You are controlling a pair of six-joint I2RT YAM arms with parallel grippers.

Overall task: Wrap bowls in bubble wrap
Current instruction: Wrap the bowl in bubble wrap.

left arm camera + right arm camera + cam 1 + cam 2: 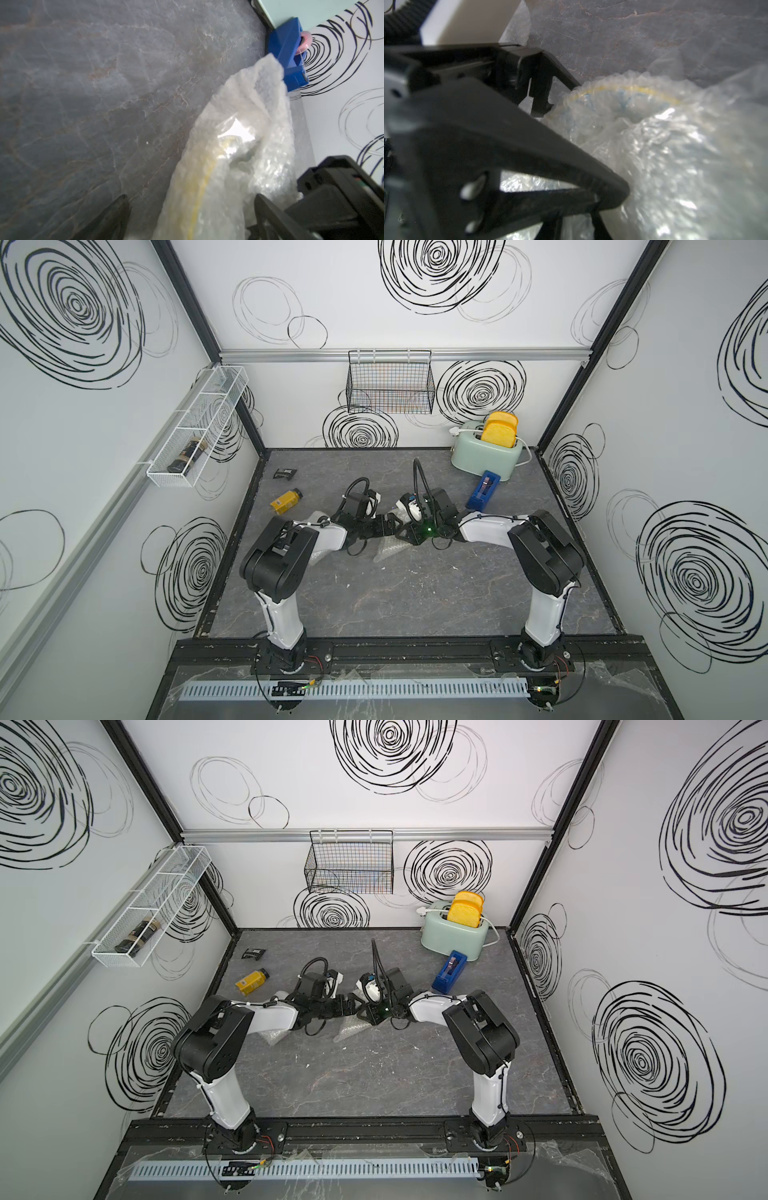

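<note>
Evidently the left gripper stands with its jaws spread wide and grips nothing. The bubble wrap rises between its two fingers, and the wrist view does not show whether either one touches it. Nose to nose with it, the right gripper sits against the same bundle. Its jaws are masked by blur and plastic, so I cannot tell whether it pinches the sheet.

Inside the wrap lies a bowl, visible only as a curved yellow rim line with faint blue marks under the film.

Judgement: the arms meet here, at mid-table, so that one may pin a fold while the other takes a fresh hold. A corner of sheet trails toward the near side in both top views, so the wrapping looks loose, not finished.

A second piece of wrap lies under the left arm. The blue tape dispenser sits far right, just near-side of the toaster, handy for sealing, I judge.
</note>
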